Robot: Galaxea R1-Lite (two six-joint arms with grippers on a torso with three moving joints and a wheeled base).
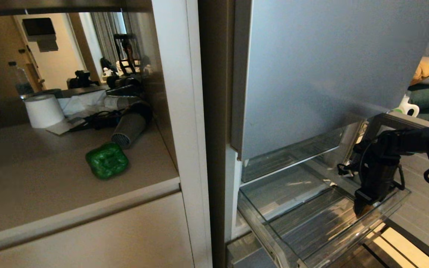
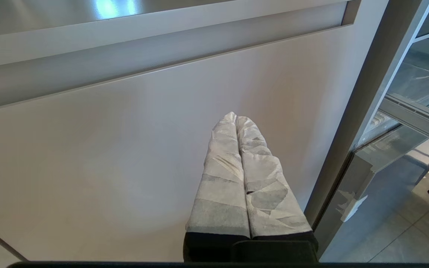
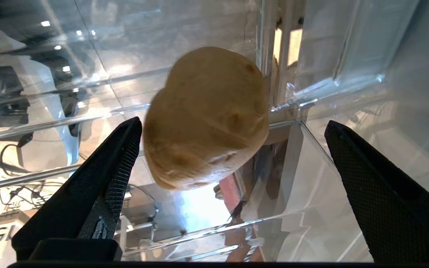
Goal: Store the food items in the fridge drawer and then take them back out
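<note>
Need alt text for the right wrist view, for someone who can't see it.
A rounded tan-yellow potato lies in the clear plastic fridge drawer, between the black fingers of the open right gripper. One finger is close beside the potato; the other stands well clear.

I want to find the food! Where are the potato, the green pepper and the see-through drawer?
potato [image 3: 207,119]: right wrist view, middle of its tan skin.
green pepper [image 1: 107,160]: head view, its glossy top.
drawer [image 1: 348,238]: head view, its clear front rim.

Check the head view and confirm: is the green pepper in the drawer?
No, the pepper lies on the counter left of the fridge, outside the drawer.
</note>
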